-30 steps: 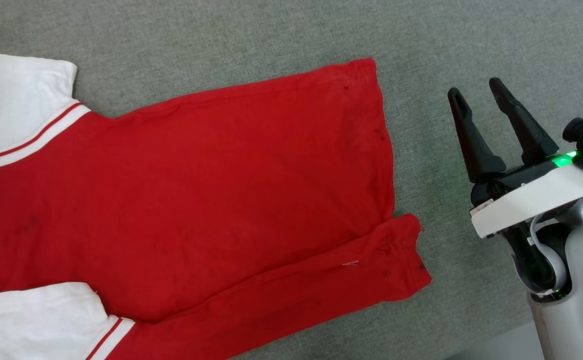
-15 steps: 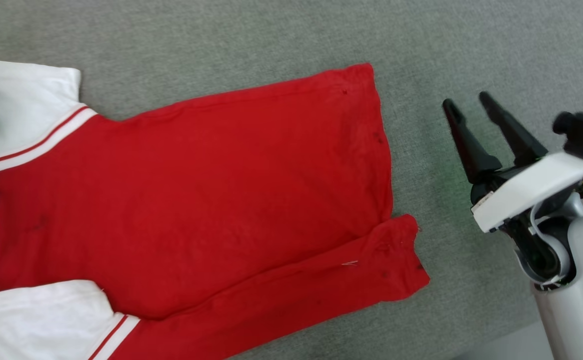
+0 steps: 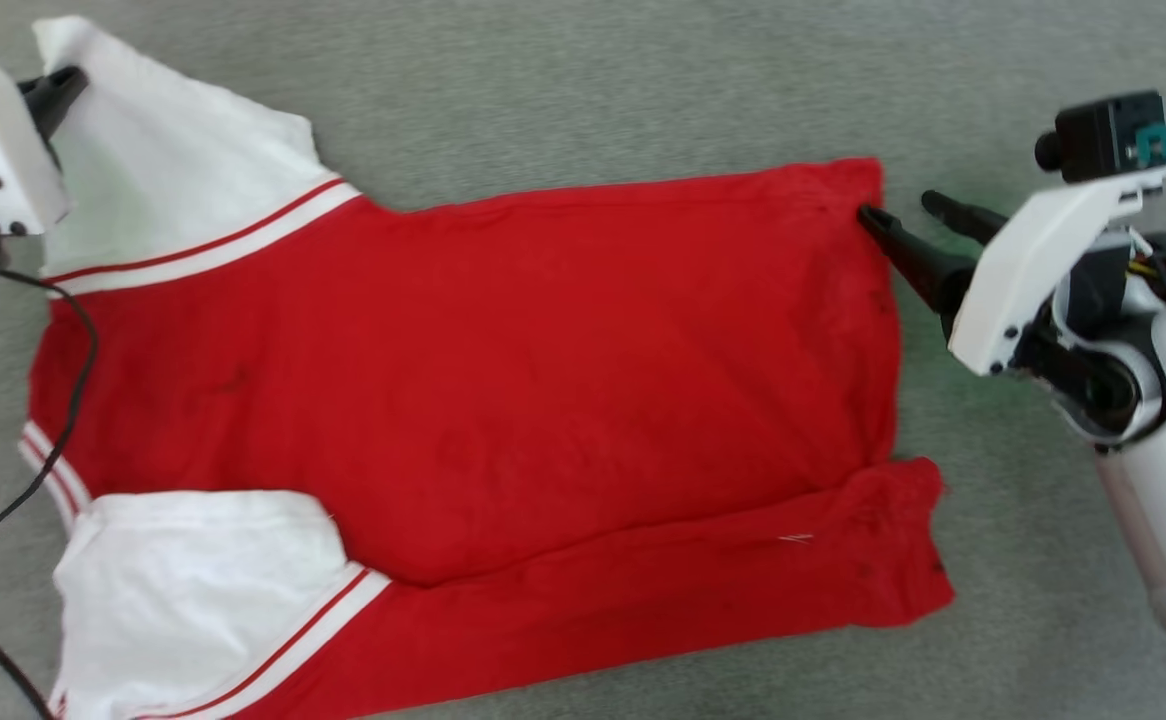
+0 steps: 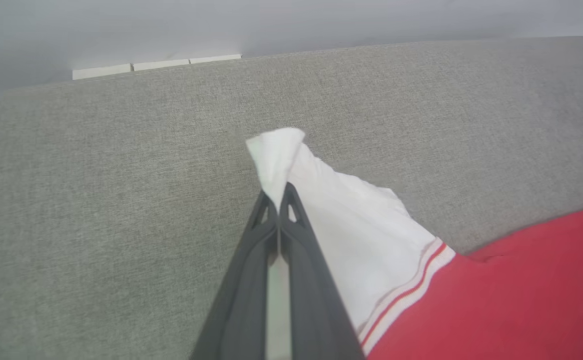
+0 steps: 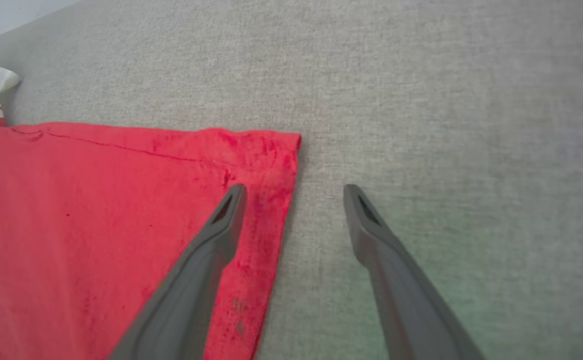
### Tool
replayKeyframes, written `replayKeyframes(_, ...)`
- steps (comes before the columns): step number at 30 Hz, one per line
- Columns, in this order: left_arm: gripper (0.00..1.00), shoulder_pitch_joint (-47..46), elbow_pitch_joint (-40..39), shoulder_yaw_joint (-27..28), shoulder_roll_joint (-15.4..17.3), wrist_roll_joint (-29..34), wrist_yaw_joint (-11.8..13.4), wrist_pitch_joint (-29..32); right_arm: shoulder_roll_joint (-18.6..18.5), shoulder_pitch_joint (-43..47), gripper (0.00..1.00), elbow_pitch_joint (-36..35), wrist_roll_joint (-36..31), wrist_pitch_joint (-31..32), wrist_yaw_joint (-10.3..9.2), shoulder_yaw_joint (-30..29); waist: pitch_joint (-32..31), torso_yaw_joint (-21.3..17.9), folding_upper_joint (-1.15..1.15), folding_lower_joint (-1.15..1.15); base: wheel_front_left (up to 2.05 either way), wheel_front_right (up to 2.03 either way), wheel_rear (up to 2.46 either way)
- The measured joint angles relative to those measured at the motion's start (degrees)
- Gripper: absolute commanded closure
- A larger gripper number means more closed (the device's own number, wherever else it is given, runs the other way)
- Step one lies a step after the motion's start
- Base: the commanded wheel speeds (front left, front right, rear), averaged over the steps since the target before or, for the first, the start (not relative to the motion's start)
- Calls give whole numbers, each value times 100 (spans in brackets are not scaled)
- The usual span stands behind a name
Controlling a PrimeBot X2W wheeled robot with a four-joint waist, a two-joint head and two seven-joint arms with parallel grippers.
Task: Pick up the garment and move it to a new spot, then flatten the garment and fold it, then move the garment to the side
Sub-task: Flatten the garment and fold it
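The garment (image 3: pixel 543 350) lies spread on the grey fabric surface: a red body with white sleeves and red-and-white stripe trim. Its near long edge is folded over in a strip. My left gripper (image 3: pixel 58 85) is at the top left, shut on the corner of the far white sleeve (image 4: pixel 276 150). In the left wrist view its fingers (image 4: pixel 291 210) press together on the raised white tip. My right gripper (image 5: pixel 294 192) stands open at the far corner of the red hem (image 5: pixel 266 150). One finger (image 5: pixel 221 225) is over the red cloth and the other over the grey surface.
The grey fabric surface (image 3: pixel 593 90) extends all around the garment. A black cable (image 3: pixel 73 380) from my left arm hangs over the garment's left end. A pale wall with a white strip (image 4: pixel 156 64) rises behind the surface's far edge.
The head camera has shifted, bringing more of the garment's left end into view. My left gripper has shut on the far white sleeve and raised its corner. My right gripper has reached the hem corner.
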Motion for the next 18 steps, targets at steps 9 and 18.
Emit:
replayKeyframes(9,100,-128,-200,-272,-233,147,-190,-144,-123,-796,0,854,268,799,0,519,60,440,0,-1,0,0,0)
replayKeyframes(18,100,-102,-121,-341,-303,160,-249,-298,-254,-1028,100,1079,608,1359,0,794,-7,565,0,-1,0,0,0)
